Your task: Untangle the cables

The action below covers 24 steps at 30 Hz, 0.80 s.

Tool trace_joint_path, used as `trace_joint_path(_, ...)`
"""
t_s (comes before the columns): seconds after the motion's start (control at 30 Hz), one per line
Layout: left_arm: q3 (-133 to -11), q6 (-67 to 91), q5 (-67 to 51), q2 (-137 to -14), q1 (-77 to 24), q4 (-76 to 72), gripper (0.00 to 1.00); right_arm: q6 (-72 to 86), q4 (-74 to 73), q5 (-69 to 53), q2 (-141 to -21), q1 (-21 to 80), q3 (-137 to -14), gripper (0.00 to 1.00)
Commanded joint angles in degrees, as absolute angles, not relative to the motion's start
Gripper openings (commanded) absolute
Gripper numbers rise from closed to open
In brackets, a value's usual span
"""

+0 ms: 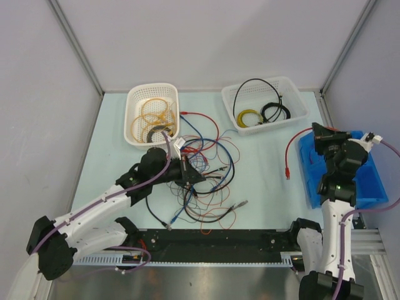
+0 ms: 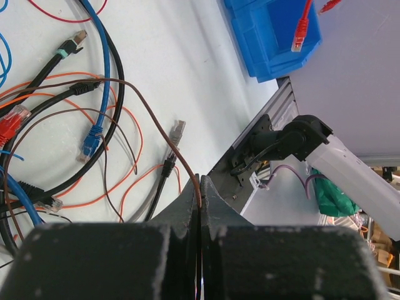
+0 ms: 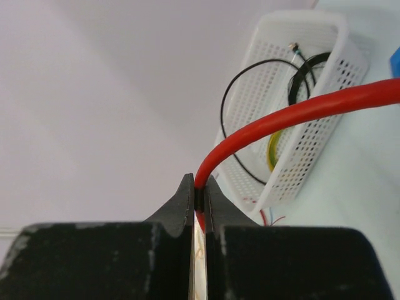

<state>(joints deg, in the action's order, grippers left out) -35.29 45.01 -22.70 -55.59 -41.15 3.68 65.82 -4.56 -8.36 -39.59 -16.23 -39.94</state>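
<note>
From above, the cables lie knotted mid-worktop with the left gripper held well above them. The right gripper hangs over a blue bin, and a red cable droops from it, its end hanging in the air. Only the left wrist view shows the left gripper pressed together on a thin brown wire. The right wrist view shows the right gripper pinching the red cable, with a white basket beyond.
</note>
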Motion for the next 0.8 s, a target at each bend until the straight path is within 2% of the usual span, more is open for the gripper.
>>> trace_joint_path(0.0, -34.28, 44.65, -22.94, -53.61, -41.57, 2.99, 0.0, 59.08, -5.7, -0.37, -40.69, -18.01, -43.59, 0.0)
trace_joint_path(0.13, -33.93, 43.95, -23.55, -53.35, -41.49, 2.81, 0.0, 51.62, -8.26, 16.3, -39.64, -19.6, -43.42, 0.0)
trace_joint_path(0.37, -33.93, 42.54, -24.26, -52.91, -41.57, 3.16, 0.0, 43.95, -9.31, 26.09, -41.91, -23.2, -43.33, 0.0)
trace_joint_path(0.6, -33.57, 40.7, -24.61, -50.8, -41.31, 5.27, 0.0, 43.33, -5.54, 24.44, -46.4, -25.75, -40.26, 0.0)
trace_joint_path(0.77, -33.57, 39.46, -24.52, -49.05, -41.13, 6.85, 0.0, 43.06, -1.33, 17.06, -50.71, -26.63, -39.64, 0.0)
